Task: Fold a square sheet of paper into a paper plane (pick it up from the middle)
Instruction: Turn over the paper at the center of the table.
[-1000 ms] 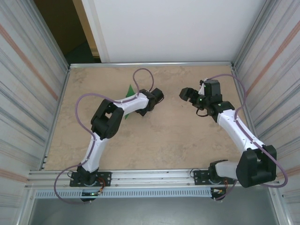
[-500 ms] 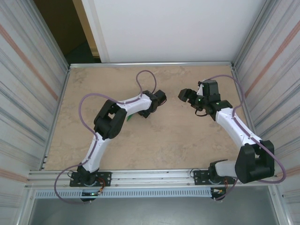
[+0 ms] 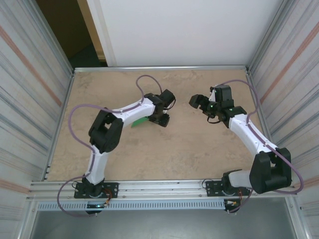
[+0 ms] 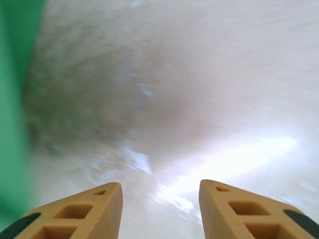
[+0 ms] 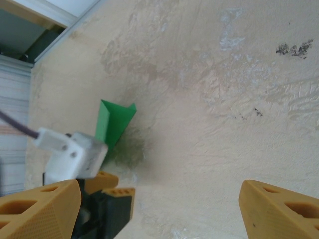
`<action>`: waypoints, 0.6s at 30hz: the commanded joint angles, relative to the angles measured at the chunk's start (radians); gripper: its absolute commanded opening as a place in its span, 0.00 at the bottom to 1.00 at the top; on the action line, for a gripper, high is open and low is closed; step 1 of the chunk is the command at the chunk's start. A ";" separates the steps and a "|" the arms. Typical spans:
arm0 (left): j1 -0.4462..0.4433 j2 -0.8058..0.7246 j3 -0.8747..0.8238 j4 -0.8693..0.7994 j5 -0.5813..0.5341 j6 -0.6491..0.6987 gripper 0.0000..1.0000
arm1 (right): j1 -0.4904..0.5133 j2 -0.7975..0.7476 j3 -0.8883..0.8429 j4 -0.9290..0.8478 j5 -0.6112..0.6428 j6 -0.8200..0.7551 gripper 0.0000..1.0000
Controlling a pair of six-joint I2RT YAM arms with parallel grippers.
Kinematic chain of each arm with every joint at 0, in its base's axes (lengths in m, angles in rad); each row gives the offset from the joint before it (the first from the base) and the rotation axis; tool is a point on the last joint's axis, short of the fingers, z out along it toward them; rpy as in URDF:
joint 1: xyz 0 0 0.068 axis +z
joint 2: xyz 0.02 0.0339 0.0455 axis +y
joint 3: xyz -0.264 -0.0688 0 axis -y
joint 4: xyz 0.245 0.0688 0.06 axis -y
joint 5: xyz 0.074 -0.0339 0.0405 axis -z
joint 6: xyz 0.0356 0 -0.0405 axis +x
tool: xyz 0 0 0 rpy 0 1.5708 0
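The bright green paper (image 3: 139,121), folded into a narrow creased dart like a paper plane, lies on the table partly under my left forearm. From the right wrist camera the paper (image 5: 114,124) stands with its folded sides up. In the left wrist view its green edge (image 4: 10,99) runs along the left border. My left gripper (image 3: 161,119) points down at the table just right of the paper. Its fingers are apart around bare tabletop, so the left gripper (image 4: 159,201) is open. My right gripper (image 3: 196,101) hovers open to the right; between its fingers the right gripper (image 5: 159,209) holds nothing.
The tan table (image 3: 169,154) is fenced by a metal rim and corrugated side walls (image 3: 30,99). A white wall panel (image 3: 179,30) stands behind. A purple cable (image 3: 144,82) loops over the left arm. Open tabletop lies between the two grippers and toward the near edge.
My left gripper has opened and let go of the green paper, which now lies lower on the table under the forearm. The left arm swung slightly. The right arm barely moved.
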 commanded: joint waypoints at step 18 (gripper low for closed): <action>0.319 -0.175 -0.295 0.305 0.300 -0.197 0.60 | -0.002 0.056 0.005 0.037 -0.029 0.043 0.82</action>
